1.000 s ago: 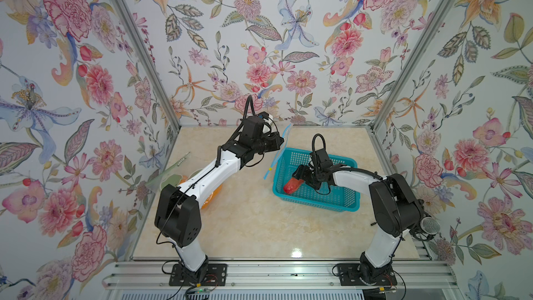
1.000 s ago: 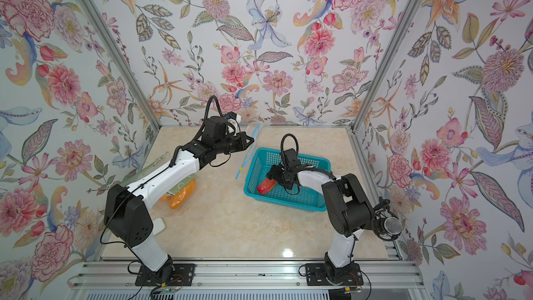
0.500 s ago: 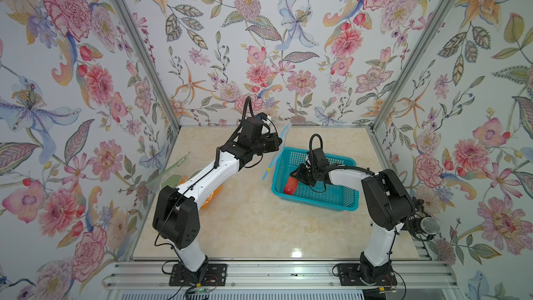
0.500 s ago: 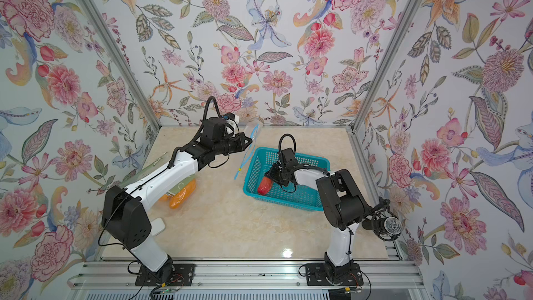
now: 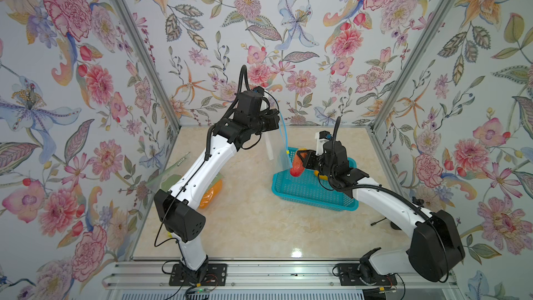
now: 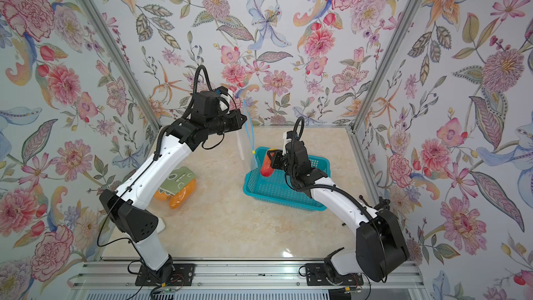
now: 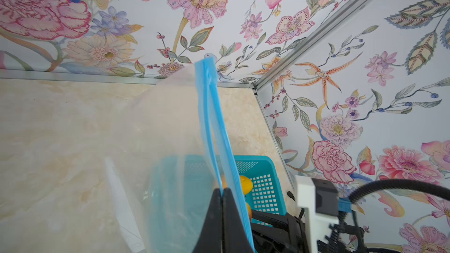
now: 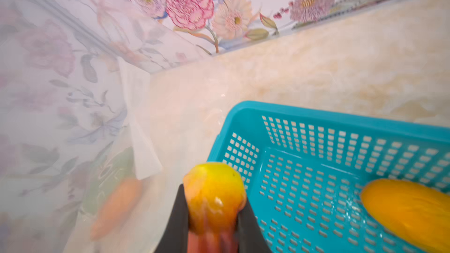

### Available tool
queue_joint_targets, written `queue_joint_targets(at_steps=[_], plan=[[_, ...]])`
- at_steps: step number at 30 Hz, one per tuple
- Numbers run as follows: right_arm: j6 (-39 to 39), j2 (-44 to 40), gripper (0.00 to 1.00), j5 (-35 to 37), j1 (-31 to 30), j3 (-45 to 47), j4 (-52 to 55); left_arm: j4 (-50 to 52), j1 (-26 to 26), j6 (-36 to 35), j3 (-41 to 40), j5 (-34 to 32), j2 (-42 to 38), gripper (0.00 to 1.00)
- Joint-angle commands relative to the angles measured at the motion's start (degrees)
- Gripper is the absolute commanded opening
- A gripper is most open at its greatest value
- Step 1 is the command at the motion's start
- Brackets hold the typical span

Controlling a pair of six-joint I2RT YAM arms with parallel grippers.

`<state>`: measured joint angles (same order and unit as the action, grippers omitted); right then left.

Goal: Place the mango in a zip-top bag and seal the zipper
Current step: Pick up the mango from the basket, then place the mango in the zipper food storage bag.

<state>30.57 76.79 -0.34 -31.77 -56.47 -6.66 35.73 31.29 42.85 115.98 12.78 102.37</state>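
While the left gripper point(image 7: 221, 192) dangles the zip-top bag point(image 7: 170, 130), jaws pinched on its blue zipper rim, the right gripper point(image 5: 302, 159) holds the mango point(image 8: 214, 203) clamped above the basket point(image 5: 314, 194) beside it, bag mouth seemingly barely parted, so insertion and sealing remain.

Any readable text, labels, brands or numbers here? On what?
No text is legible.
White lettering on the green packet: too small in a top view, blurred in the right wrist view.
No print shows on the zip-top bag, basket or mango.
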Motion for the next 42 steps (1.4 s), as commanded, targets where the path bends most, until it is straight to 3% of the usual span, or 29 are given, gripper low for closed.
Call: queue_joint_targets(at_steps=[1,8,20,42], plan=[[-9.8,-5.2,0.0,7.0,-2.1,2.1,-11.2,10.3,1.0,-2.0,5.3,-6.5,2.0,0.0],[-17.8,-7.0,0.0,8.2,-4.5,1.5,-29.0,10.5,1.7,-3.0,6.2,-6.1,1.5,0.0],[-19.0,-0.8,0.0,4.8,-8.4,1.3,-50.3,6.7,1.7,-1.0,5.5,-2.4,2.5,0.0],[-20.1,7.7,0.0,5.3,-9.2,-0.9,-57.7,6.0,1.7,-0.5,5.3,0.0,2.3,0.0]])
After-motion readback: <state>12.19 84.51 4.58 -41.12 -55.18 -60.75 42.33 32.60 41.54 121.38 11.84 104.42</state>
